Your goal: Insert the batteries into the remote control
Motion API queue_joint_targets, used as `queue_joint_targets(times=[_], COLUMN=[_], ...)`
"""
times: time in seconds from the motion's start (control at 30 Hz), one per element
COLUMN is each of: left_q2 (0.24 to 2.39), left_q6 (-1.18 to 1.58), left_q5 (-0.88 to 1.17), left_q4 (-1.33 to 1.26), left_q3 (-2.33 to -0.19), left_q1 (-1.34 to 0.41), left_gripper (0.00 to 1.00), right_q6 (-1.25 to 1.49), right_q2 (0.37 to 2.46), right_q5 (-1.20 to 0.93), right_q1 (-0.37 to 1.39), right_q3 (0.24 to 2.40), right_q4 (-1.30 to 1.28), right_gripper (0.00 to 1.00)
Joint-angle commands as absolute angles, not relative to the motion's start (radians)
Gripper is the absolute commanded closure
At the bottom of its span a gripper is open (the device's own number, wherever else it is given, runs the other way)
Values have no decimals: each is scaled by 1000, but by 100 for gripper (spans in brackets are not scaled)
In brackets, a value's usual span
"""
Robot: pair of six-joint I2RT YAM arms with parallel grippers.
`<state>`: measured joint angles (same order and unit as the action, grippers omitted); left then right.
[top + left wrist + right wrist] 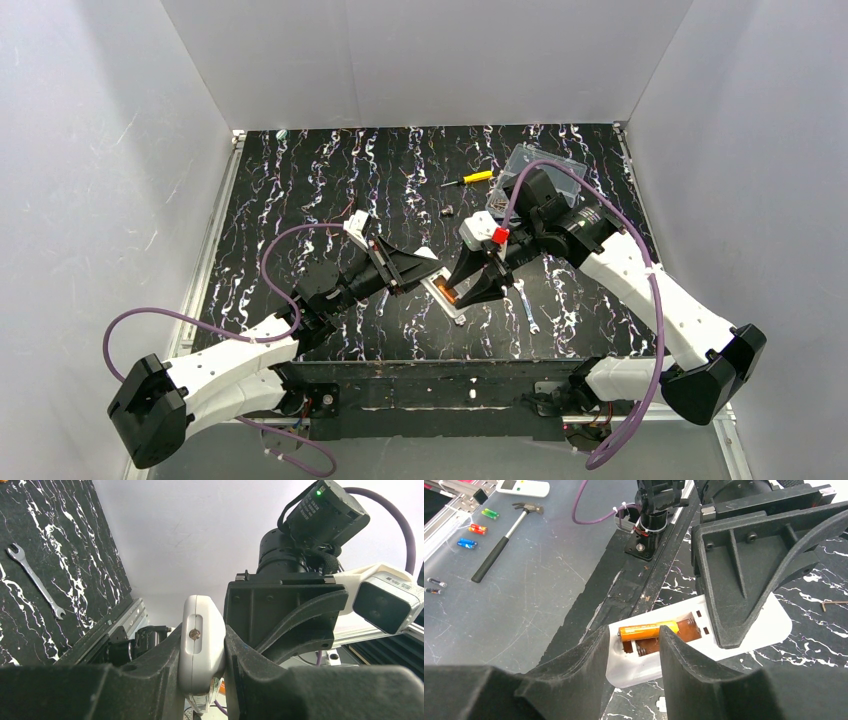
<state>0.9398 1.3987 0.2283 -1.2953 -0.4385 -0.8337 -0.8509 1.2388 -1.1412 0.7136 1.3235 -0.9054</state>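
The white remote control (447, 297) is held back up above the front part of the table, with its compartment open. My left gripper (425, 265) is shut on one end of it; the left wrist view shows the remote's edge (200, 630) pinched between the fingers (150, 680). One orange battery (649, 630) lies in the far slot of the compartment. The near slot shows only its spring. My right gripper (634, 637) is open and empty, its fingers straddling the remote's (644, 667) other end, just above the battery. It also shows in the top view (478, 290). The second battery is not in view.
A small wrench (527, 305) lies right of the remote. A yellow-handled screwdriver (470, 179), a small dark piece (447, 211) and a clear plastic box (545, 170) sit at the back right. Off the table lie a hammer (506, 535) and coloured batteries (476, 529).
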Motion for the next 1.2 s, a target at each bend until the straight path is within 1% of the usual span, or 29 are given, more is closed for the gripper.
queue_joint_targets(times=[0.0,0.53,1.17], left_q2=[917,916,931], left_q6=[1397,1394,1394], left_q5=[237,234,228], left_q4=[-1388,-1388,-1392], left_q3=[-479,-477,-489], left_q1=[-838,-838,-838], left_gripper=[100,100,100], right_q6=[-868,-857,-787], right_q2=[1241,1277,1304], right_q5=[-1172,-1186,-1154], right_q1=[709,709,711], right_q3=[1321,1341,1344], right_q4=[-926,-926,-899], right_gripper=[53,59,68])
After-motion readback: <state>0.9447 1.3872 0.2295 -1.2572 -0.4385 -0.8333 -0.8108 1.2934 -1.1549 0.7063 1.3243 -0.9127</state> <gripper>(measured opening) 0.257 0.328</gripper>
